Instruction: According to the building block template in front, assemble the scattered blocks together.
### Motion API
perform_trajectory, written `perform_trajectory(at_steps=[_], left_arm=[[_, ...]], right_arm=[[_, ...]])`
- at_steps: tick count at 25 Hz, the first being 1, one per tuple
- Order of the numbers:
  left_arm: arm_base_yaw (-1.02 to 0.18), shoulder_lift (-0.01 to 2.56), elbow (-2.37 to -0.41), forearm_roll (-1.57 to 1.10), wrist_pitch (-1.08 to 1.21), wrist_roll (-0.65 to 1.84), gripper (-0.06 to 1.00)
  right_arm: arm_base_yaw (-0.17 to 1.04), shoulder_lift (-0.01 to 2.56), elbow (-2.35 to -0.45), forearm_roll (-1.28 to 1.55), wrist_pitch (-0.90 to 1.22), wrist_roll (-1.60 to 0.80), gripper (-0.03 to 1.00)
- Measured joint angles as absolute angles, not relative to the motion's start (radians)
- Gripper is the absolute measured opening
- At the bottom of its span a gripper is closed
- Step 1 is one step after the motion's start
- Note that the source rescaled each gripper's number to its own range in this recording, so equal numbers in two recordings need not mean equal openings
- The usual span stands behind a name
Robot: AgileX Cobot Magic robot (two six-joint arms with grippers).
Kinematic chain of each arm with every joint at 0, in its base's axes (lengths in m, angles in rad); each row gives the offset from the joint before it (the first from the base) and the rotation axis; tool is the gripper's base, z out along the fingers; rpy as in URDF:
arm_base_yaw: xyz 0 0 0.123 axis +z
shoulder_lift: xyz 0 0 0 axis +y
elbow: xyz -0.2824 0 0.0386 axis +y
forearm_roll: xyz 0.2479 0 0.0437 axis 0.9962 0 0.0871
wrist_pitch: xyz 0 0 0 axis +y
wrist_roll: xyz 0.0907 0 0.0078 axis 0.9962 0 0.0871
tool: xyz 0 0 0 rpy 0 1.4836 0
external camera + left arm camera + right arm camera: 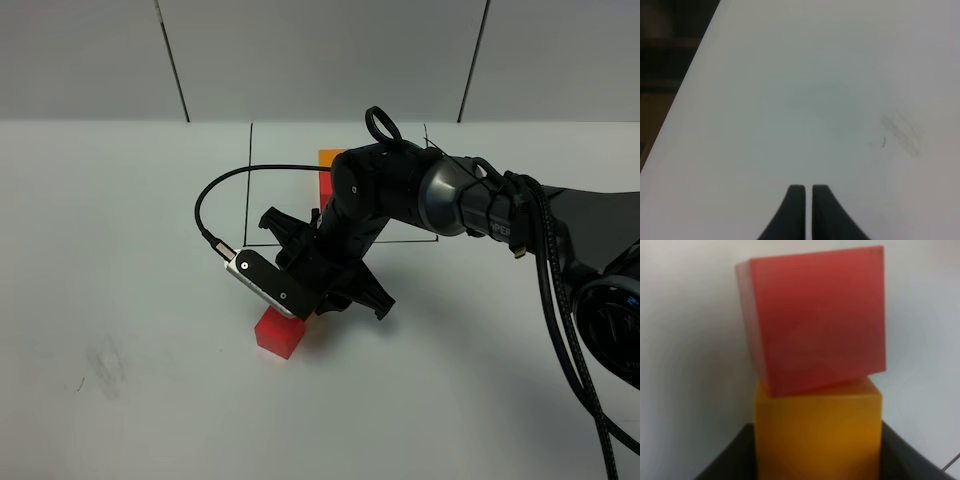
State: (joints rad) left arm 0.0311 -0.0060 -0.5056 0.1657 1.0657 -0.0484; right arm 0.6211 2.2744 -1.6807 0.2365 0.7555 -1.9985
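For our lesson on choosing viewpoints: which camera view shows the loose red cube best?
Right wrist: the red cube fills the frame, touching the orange cube. Exterior high shows it partly hidden under the right arm. Left wrist shows only table.

right gripper (318, 305) low at the red cube (280, 333) (template (332, 157) mostly hidden behind the arm (450, 200)).

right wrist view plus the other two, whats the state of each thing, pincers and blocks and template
right pincer: closed on the orange cube
orange cube: gripped between the jaws, touching the red cube
red cube: free, turned askew against the orange one
left pincer: shut, empty, over the table
template: mostly hidden behind the right arm, only orange and red bits show
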Motion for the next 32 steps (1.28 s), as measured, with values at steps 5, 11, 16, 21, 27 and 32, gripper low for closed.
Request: perform_trajectory(at_steps=[5, 11, 16, 21, 27, 32], left_arm=[[0.031, -0.006, -0.506, 0.166, 1.065, -0.048, 0.00], [0.031, -0.006, -0.506, 0.166, 1.065, -0.048, 0.00], [0.031, -0.006, -0.506, 0.166, 1.065, -0.048, 0.00], [0.031, -0.006, -0.506, 0.166, 1.065, -0.048, 0.00], [0.031, -0.006, -0.506, 0.166, 1.065, -0.048, 0.00], [0.031, -0.006, -0.506, 0.166, 1.065, -0.048, 0.00]], right_arm=[[0.621, 2.291, -1.676, 0.223, 0.726, -1.951, 0.65], [0.621, 2.291, -1.676, 0.223, 0.719, -1.933, 0.70], [0.621, 2.291, -1.676, 0.190, 0.715, -1.879, 0.71], [0.621, 2.288, -1.676, 0.133, 0.719, -1.816, 0.71], [0.621, 2.285, -1.676, 0.096, 0.724, -1.775, 0.74], [0.621, 2.276, -1.675, 0.068, 0.729, -1.745, 0.74]])
